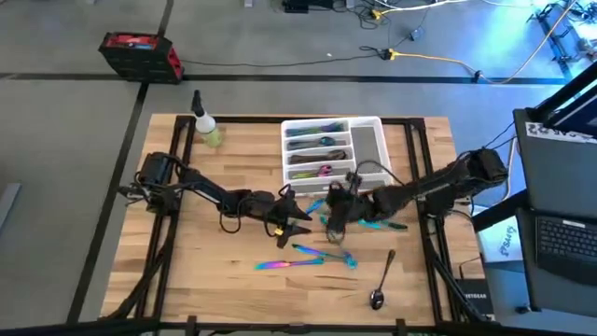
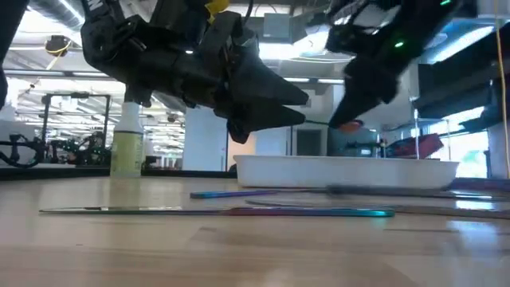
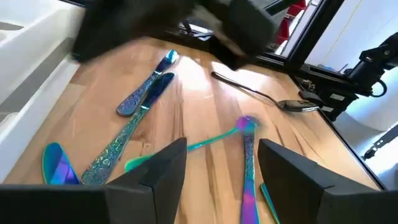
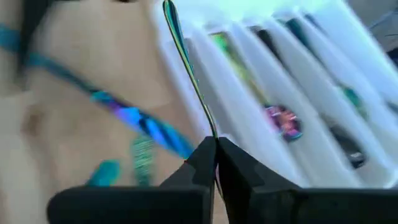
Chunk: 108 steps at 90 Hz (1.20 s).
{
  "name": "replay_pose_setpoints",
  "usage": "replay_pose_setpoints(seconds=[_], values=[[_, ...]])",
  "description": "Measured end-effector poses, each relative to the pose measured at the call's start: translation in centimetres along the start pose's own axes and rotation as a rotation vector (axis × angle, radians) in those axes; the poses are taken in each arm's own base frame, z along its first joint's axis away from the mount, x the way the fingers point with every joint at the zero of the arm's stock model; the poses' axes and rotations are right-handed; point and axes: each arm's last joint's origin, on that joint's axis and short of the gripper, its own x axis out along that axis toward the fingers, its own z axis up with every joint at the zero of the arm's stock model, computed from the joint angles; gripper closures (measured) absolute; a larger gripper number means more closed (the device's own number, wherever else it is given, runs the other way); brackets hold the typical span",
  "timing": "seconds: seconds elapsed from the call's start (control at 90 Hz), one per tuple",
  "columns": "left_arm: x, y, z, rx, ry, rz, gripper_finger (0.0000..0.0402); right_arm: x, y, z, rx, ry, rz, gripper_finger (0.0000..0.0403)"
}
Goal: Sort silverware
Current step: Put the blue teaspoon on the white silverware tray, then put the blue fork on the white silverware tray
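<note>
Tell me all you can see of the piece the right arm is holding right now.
The held utensil is a slim iridescent strip seen edge-on, green-gold to dark; its type cannot be told. The right gripper has its jaws shut on one end, the rest pointing away above the table edge of the white tray. Nothing else appears to touch it.

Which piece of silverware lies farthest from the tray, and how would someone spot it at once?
Start at the white tray at the table's far middle, then go toward the near right corner of the table. There, alone on bare wood, lies a dark spoon with its bowl nearest the table edge. Unlike the rainbow-coloured pieces clustered near the arms, it is plain, dark and apart.
</note>
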Motion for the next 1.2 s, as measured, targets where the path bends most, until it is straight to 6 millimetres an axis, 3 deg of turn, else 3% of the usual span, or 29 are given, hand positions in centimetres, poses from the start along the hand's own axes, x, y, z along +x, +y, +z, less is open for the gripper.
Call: replay_pose_setpoints(seconds=[0.322, 0.467, 0.867, 1.2], values=[[-0.2, -0.1, 0.0, 0.01, -0.004, 0.014, 0.0215, 3.4, -5.9, 1.8, -0.073, 0.077, 0.01, 0.0403], [-0.9, 0.4, -0.6, -0.02, -0.01, 0.03, 0.0215, 5.7, -7.3, 2.2, -0.057, 0.064, 0.07, 0.0403], [-2.4, 1.6, -2.0, -0.053, -0.008, 0.055, 0.0215, 9.2, -6.8, 1.6, -0.11, 0.075, 0.1, 0.0393], [-2.7, 1.6, -2.4, -0.067, 0.011, 0.052, 0.0215, 9.1, -7.1, 1.6, -0.121, 0.111, -0.018, 0.0289]])
